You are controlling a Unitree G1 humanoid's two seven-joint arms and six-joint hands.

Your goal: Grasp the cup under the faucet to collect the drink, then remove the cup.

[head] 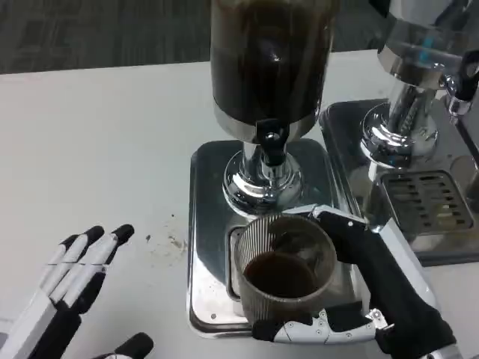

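A ribbed clear cup [283, 268] holding dark drink is held above the steel drip tray [203, 224], just in front of and below the black faucet [271, 142] of the dark drink dispenser [269, 60]. My right hand [374, 299] wraps the cup from the right, with one finger along its front base and others behind its rim. My left hand [75, 277] hovers above the white table at the lower left, fingers apart and holding nothing.
A second chrome dispenser [408, 82] with its own drip tray and grate [426, 202] stands at the right, close to my right forearm. Small dark specks [171, 241] mark the table left of the tray.
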